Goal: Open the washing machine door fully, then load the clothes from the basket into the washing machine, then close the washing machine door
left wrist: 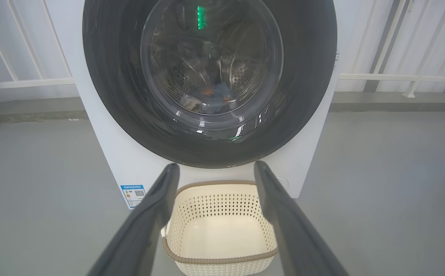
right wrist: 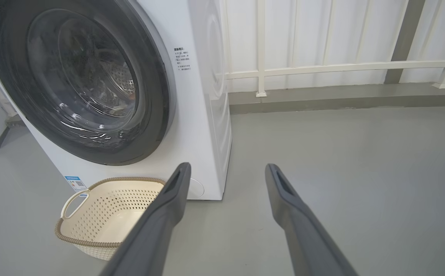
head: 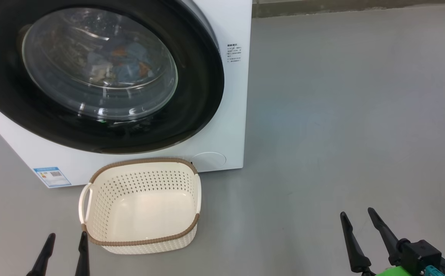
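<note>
Both grippers stand wide and hold nothing. The left gripper (head: 68, 234) hangs over the floor (head: 341, 115) at the basket's near left corner, and the right gripper (head: 357, 212) is well apart to its right, over bare floor. You see the washing machine door (head: 203, 96) lying against the front of the washing machine (head: 230, 126), its black rim flush so far as these views tell. Through the glass bowl the clothes (head: 128, 63) show as a blue-and-orange heap low in the drum. The basket (head: 142, 161) stands on the floor just beside the machine's foot, under the door's lower edge, with nothing in it. Judged from this, you are at the close of the last step: loading is done and the door looks shut. Whether the latch has caught cannot be told. Your next move, if any, calls for a flat, firm press on the black rim, with fingers kept off the glass and clear of the basket.
</note>
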